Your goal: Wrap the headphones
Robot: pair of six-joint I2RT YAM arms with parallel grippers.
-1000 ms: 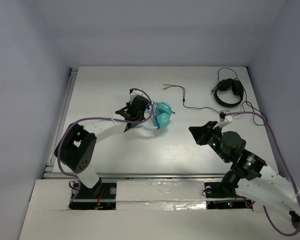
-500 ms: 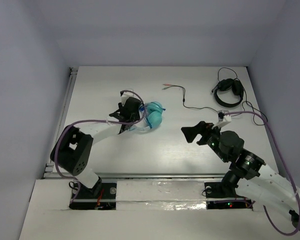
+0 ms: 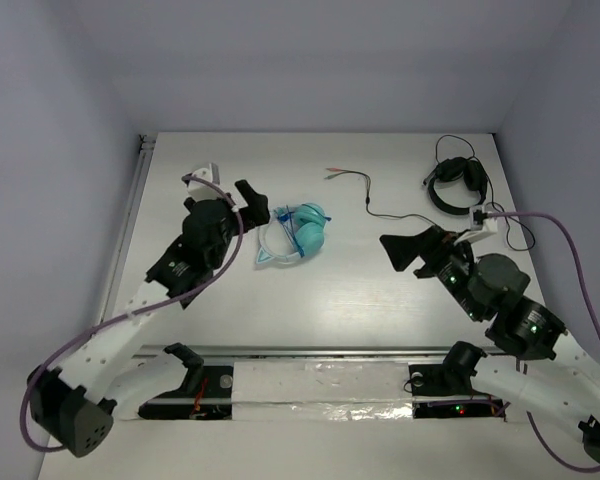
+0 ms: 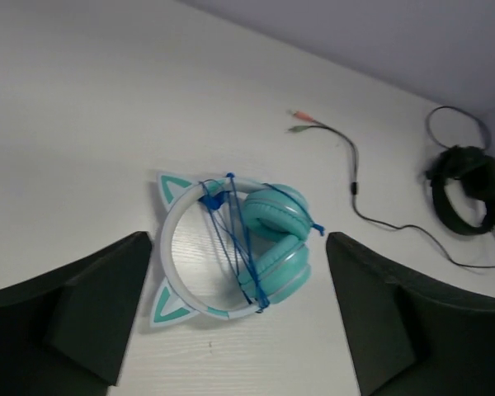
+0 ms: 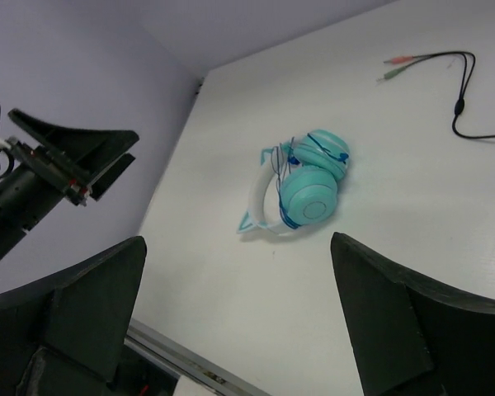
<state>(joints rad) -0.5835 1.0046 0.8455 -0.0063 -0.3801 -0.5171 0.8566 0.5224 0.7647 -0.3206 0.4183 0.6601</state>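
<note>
White table point(image 3: 380, 300), pale walls | teal cat-ear headphones point(image 3: 298, 232) flat, centre-left of overhead frame, cable point(image 4: 233, 231) wound over cups | left gripper point(image 3: 225, 192), right gripper point(image 3: 418, 242): fingers spread, empty | likely light, rigid, slick; grasp headband point(image 4: 168, 247).

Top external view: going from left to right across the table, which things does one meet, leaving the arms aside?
Teal cat-ear headphones → loose black cable with red-tipped plugs → black headphones.
</note>
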